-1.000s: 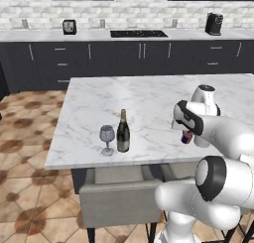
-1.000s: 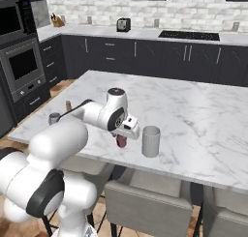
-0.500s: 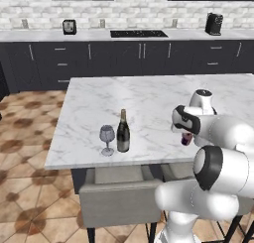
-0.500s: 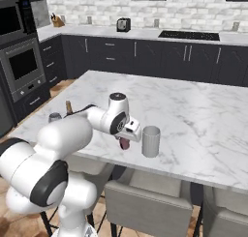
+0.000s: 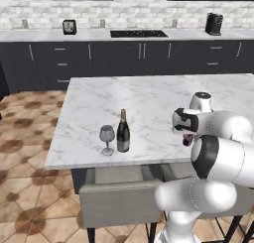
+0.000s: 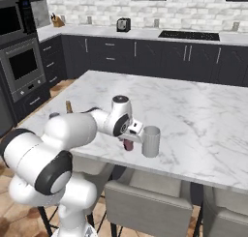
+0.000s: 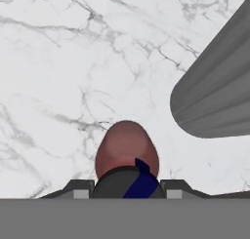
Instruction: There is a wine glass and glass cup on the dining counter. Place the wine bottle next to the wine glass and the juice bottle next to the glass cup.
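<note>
The claw [image 6: 129, 140] is clamped on the juice bottle [image 6: 128, 144] at its capped top, holding it low over the marble tabletop [image 6: 203, 110], just beside the glass cup [image 6: 151, 141]. The bottle looks small, rigid, smooth and probably slippery; a firm pinch near the cap seems right. The wine bottle [image 5: 123, 132] already stands just beside the wine glass [image 5: 106, 138].
</note>
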